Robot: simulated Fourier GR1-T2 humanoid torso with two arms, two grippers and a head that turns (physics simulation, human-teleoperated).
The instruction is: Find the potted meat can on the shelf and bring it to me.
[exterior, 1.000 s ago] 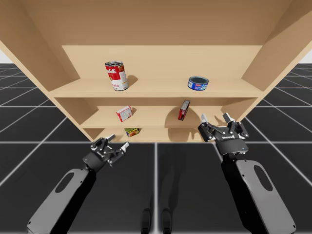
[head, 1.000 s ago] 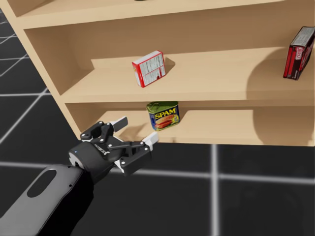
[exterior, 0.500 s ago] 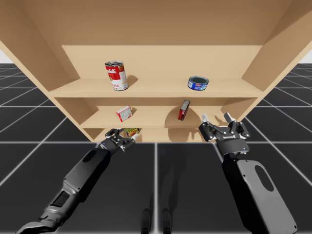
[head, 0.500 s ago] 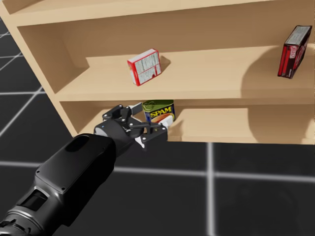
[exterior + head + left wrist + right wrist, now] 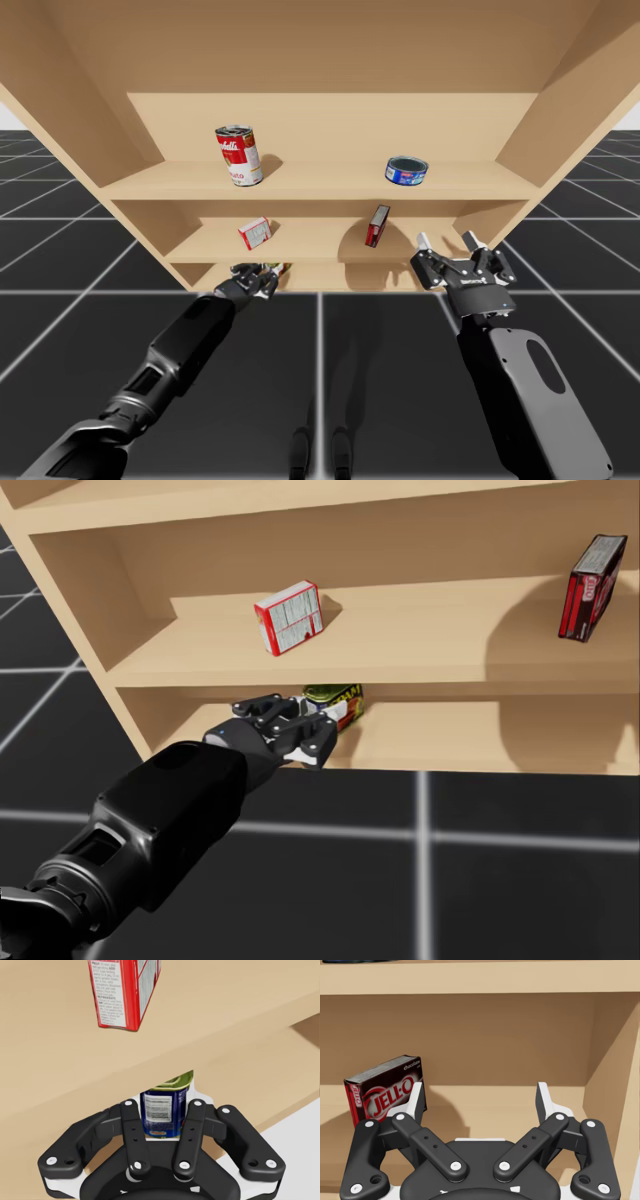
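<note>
My left gripper [image 5: 303, 724] is reached into the bottom shelf [image 5: 480, 735], and the potted meat can [image 5: 166, 1108] sits straight ahead of the palm, between the two fingers. Both pads press its broad faces, so I read the hand as clamped narrow on the can. The can stands roughly upright on the bottom board near its front edge, with its long axis running up between the fingers and its top close under the lip of the middle shelf [image 5: 430, 640]. That headroom is what the next move turns on. As I judge it, the can has to come straight back along the forearm towards me, with little or no lift until it is past the lip. My right gripper [image 5: 479, 1094] hangs spread wide and holding nothing in front of the middle shelf, well apart from the can, so the left arm is plainly the nearer one. Ahead of that hand and off to one side stands a dark red box [image 5: 382, 1092]. By my count there is one potted meat can on the bottom shelf, one tall red-and-white can [image 5: 238, 154] and one flat blue can [image 5: 407, 169] on the top shelf [image 5: 320, 182], and one small red-and-white box [image 5: 290, 617] plus the one dark red box on the middle shelf.
</note>
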